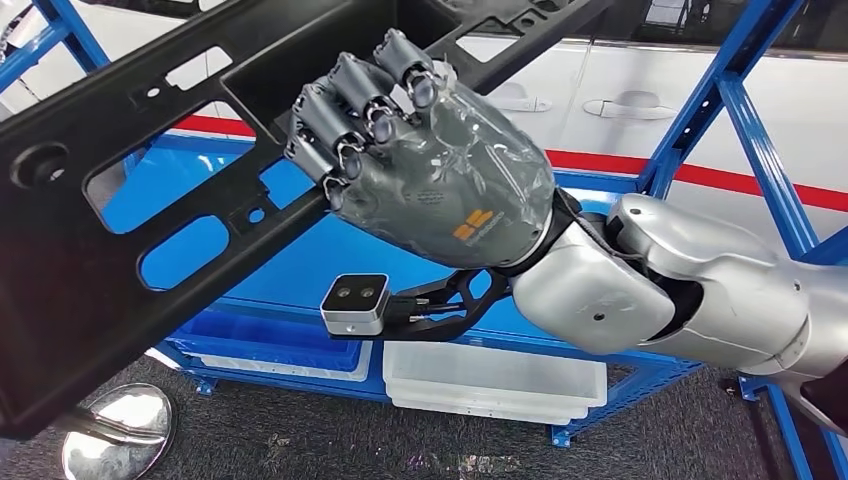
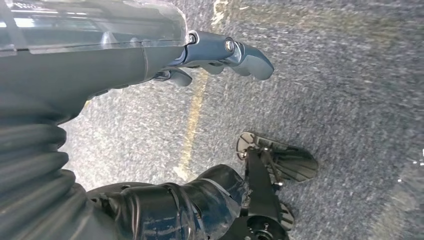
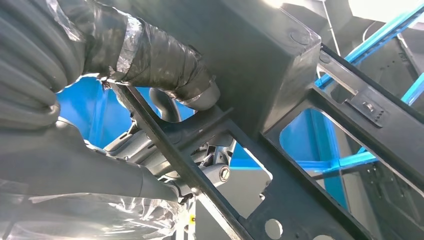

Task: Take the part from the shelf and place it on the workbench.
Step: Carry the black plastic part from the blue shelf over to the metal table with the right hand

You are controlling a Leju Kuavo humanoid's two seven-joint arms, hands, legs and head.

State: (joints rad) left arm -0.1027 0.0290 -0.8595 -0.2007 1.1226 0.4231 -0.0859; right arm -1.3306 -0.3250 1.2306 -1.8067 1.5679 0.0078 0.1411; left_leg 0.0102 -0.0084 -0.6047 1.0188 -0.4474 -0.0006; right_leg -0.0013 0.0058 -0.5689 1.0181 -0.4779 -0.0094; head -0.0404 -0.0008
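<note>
Right hand [image 1: 440, 170] grips a rail of the black plastic frame part [image 1: 90, 200], fingers [image 1: 345, 110] curled over its edge & thumb [image 3: 165, 65] pressed on the other side; part is tilted, held up in front of the blue shelf rack [image 1: 740, 110]. Below the hand, white trays [image 1: 500, 385] sit on the rack's low level. Left hand [image 2: 220, 55] hangs over grey floor [image 2: 350, 90], fingers loosely apart, holding nothing. Beyond the hand, a white panel w/ red stripe [image 1: 720, 180].

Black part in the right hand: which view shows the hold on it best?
The head view: the right hand curls over a bar of the black part. The right wrist view shows the part close, hand partly behind it. The left wrist view faces the floor.
</note>
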